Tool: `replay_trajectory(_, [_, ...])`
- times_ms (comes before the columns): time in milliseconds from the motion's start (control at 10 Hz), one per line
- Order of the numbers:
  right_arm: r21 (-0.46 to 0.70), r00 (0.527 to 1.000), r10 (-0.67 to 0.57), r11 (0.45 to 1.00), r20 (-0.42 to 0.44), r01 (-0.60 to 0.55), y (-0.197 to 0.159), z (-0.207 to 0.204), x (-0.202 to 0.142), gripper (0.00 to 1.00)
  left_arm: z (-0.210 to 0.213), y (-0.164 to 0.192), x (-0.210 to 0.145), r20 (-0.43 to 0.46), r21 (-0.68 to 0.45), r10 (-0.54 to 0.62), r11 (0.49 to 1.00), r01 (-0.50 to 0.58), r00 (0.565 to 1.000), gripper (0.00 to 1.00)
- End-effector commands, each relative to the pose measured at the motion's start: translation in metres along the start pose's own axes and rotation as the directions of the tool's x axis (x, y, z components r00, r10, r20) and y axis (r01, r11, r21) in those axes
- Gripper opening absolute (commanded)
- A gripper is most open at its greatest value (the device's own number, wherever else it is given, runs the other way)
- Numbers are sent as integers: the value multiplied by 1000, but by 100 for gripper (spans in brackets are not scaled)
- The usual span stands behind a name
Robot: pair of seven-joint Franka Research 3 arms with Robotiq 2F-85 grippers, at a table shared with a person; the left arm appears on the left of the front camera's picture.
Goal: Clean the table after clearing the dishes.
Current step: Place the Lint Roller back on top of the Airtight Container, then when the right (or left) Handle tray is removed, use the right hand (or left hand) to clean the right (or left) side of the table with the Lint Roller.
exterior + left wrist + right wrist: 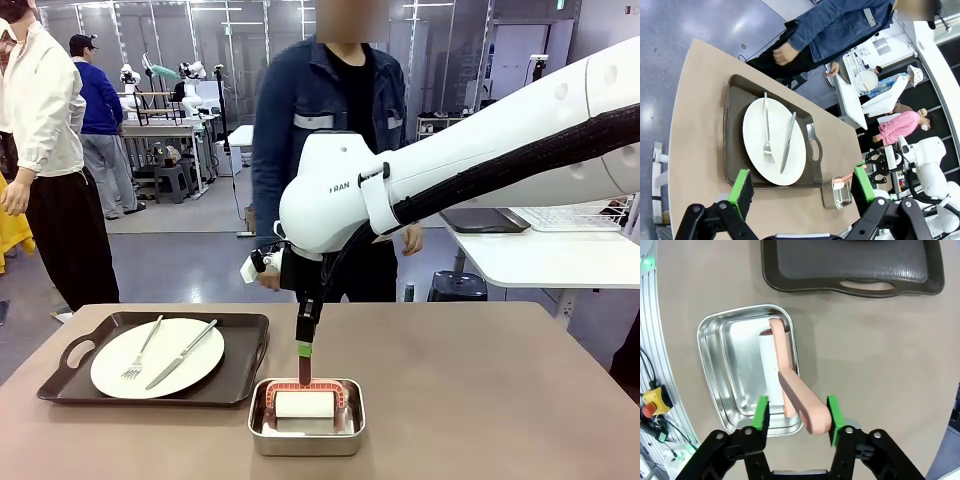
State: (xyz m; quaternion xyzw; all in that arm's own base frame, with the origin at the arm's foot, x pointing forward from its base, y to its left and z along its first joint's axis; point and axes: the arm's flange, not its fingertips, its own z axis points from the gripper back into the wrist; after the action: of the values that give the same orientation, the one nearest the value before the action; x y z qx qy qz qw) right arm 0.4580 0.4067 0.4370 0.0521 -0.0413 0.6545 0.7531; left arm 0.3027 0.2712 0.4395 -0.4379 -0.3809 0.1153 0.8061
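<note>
On the beige-brown table a dark handled tray at the left carries a white plate with a fork and a knife. A small steel pan near the front edge holds a white roller with a pink handle. My right gripper hangs over the pan, jaws open around the handle's end, with a gap on one side. My left gripper is open and empty, held up off to the side of the tray and plate.
A person in a dark blue jacket stands at the far edge behind my right arm. A white side table stands at the right. The tabletop right of the pan is bare. Bystanders stand far left.
</note>
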Motion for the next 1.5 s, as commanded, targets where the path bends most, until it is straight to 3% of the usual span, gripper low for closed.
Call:
replay_trajectory(0, [17,1000,-4,1000,13,4,6,4,-4,100,2,1,0,2,-13,-16,1000,16,1000,100])
replay_trajectory(300, [3,1000,-12,1000,18,12,5,10,-4,100,2,1,0,2,-13,-16,1000,16,1000,100])
replay_trajectory(400, [-35,999,-39,999,-27,38,4,8,-5,100,2,1,0,2,-13,-16,1000,16,1000,100])
replay_trajectory(500, [-3,1000,-7,1000,9,7,0,5,-1,100,2,1,0,2,-13,-16,1000,16,1000,100])
replay_trajectory(1400, [-3,1000,-7,1000,9,7,0,5,-1,100,2,1,0,2,-13,-16,1000,16,1000,100])
